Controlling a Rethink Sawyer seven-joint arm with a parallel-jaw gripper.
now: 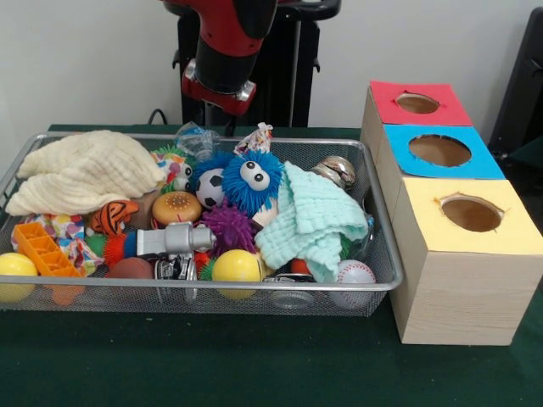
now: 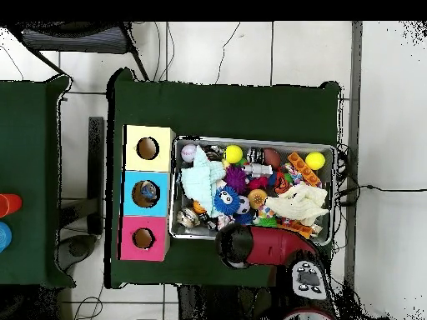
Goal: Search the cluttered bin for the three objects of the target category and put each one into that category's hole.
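Observation:
The wire-mesh bin is full of toys and cloths; it also shows in the overhead view. One see-through creased plastic piece lies at the bin's far rim, right under the arm. Another clear piece seems to lie against the right wall, half under the mint cloth. No third one shows. The red-topped box's hole is the farthest of the three boxes from the front camera. My gripper hangs at the far rim above the clear piece, and its end is hidden.
Blue-topped hole and yellow-topped hole stand in a row with the red one. In the bin are a blue fuzzy toy, a mint cloth, a cream cloth, metal cans, a yellow ball and a baseball.

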